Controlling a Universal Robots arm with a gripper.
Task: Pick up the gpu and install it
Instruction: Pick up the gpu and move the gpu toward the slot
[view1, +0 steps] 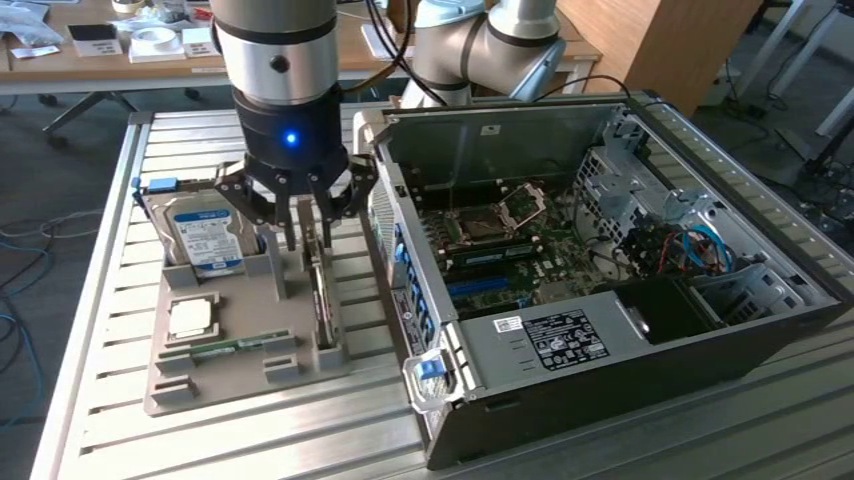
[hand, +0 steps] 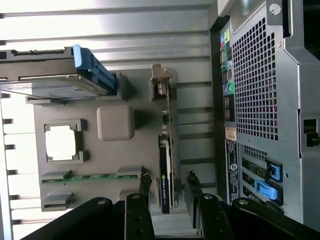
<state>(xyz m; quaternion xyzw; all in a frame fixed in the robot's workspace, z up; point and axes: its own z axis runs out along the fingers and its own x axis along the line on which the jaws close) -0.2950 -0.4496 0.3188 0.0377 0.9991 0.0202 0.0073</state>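
Green circuit board, a black rounded cooler on one face and a silvery bracket strip at one end: that is the gpu (hand: 169, 150), and it stands on its long edge in the slotted supports of the grey plastic holder tray (view1: 240, 385). I judge it is parked upright so that both flat faces stay free for my fingers.

My pincer (view1: 307, 240) hangs directly over the card with its black fingers (hand: 145, 182) partly open, one on each side of the board near the cooler end. In the wrist view a gap shows on either side, so I am straddling the card and not pinching it. Nothing has been lifted.

The tray's other pockets hold the boxy silver hard drive with the blue-white label (view1: 207, 235), the square silvery processor chip (view1: 191, 318) and the narrow green memory stick (view1: 227, 348), each apart from the card.

Just beside the tray, toward the exterior view's right on the ribbed aluminium table (view1: 200, 440), the black computer case (view1: 561, 410) lies on its side with its open face up. That likely keeps the motherboard slots reachable from above.
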